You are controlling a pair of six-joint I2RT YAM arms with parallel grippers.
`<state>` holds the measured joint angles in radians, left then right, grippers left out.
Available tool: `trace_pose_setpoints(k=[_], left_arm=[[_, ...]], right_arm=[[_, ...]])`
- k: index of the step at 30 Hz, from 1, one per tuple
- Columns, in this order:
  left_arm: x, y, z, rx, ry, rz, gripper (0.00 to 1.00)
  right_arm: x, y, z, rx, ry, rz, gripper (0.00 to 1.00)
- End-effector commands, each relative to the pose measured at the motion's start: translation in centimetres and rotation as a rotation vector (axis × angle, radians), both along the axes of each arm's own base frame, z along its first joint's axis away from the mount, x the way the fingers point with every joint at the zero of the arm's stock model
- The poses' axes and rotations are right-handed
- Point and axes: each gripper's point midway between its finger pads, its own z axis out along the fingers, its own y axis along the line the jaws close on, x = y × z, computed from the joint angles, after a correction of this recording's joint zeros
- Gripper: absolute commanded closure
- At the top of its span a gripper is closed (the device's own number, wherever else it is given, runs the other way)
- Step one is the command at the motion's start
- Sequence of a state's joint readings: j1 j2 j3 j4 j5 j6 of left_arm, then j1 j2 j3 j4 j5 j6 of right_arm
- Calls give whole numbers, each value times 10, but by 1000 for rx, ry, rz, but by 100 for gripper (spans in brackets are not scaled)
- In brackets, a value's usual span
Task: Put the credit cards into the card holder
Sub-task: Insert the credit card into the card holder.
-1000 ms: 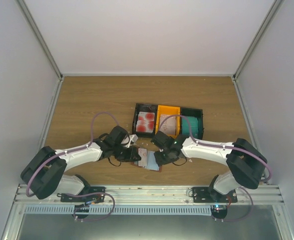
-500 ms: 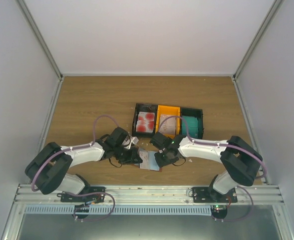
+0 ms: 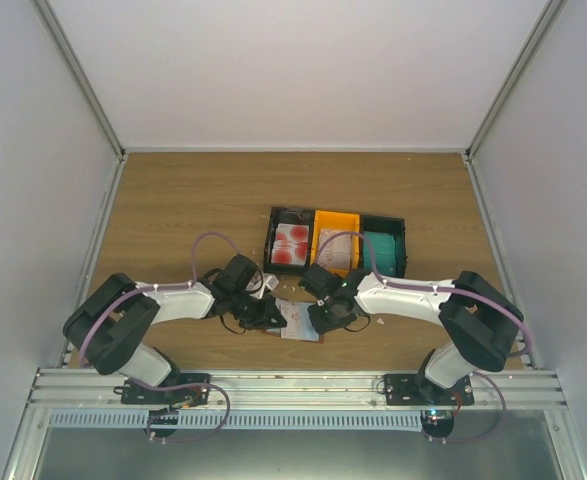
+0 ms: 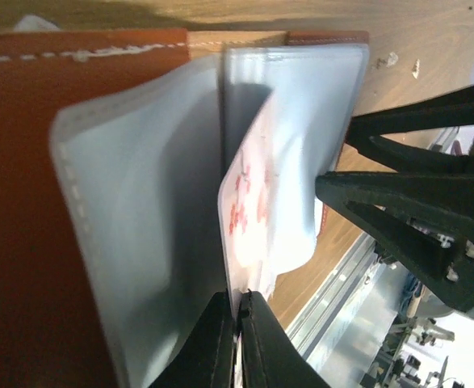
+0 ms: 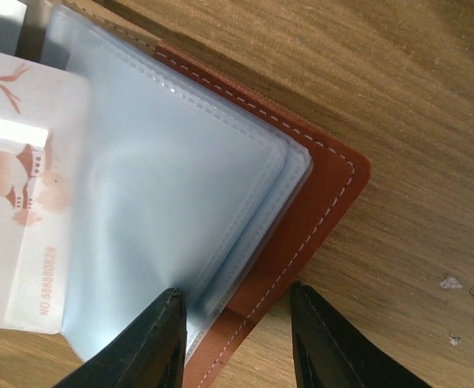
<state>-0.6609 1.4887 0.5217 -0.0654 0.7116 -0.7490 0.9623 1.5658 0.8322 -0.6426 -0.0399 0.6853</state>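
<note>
The brown leather card holder point(image 3: 299, 323) lies open on the table between my grippers, its pale blue pockets up. My left gripper point(image 4: 238, 297) is shut on a white credit card with red blotches point(image 4: 249, 202), held edge-on with its far end above a pale blue pocket point(image 4: 293, 121). My right gripper point(image 5: 235, 289) is open and straddles the holder's corner point(image 5: 317, 210): one finger point(image 5: 152, 339) rests on the blue pockets, the other point(image 5: 329, 343) stands over the wood. The card shows in front of the pocket in the right wrist view point(image 5: 23, 218).
Behind the holder stand three trays: a black one with white-and-red cards point(image 3: 291, 243), an orange one with beige cards point(image 3: 335, 246), a black one with teal cards point(image 3: 384, 250). Small white scraps point(image 5: 450, 283) lie on the wood beside the holder.
My left arm has edged right toward the holder, and the card sits further over it. The right gripper has stayed on the holder's right edge.
</note>
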Motion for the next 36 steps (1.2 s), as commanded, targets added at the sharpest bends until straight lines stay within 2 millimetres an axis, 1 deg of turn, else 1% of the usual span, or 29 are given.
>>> trace_pose_setpoints(k=[1, 6, 11, 16, 20, 23, 25, 29, 30, 32, 34, 36], left_arm=[[8, -1, -8, 27, -32, -7, 93], [9, -4, -12, 29, -42, -33, 89], [10, -11, -9, 27, -70, -62, 85], [12, -20, -7, 40, -97, -76, 86], [13, -22, -12, 74, -103, -63, 92], [16, -17, -16, 127, -112, -17, 97], [15, -16, -16, 121, -110, 22, 100], [10, -10, -19, 139, -108, 82, 100], [12, -10, -17, 133, -127, 97, 100], [15, -4, -16, 146, -143, 133, 100], [15, 2, -16, 159, -151, 168, 100], [13, 5, -13, 136, -148, 195, 100]], right_arm=[[-5, -14, -19, -83, 20, 2, 63], [-5, -12, -19, -75, 21, 6, 65], [-5, -11, -20, -74, 22, 9, 66], [-4, -9, -18, -66, 19, 9, 68], [-3, -9, -18, -63, 17, 2, 69], [-3, -8, -15, -52, 11, -8, 69], [-3, -7, -16, -45, 14, -9, 71], [-6, -6, -18, -35, 27, -9, 76], [-7, -7, -19, -35, 29, -10, 77], [-8, -8, -20, -37, 35, -10, 79], [-9, -9, -20, -36, 37, -13, 81], [-12, -9, -22, -30, 47, -16, 84]])
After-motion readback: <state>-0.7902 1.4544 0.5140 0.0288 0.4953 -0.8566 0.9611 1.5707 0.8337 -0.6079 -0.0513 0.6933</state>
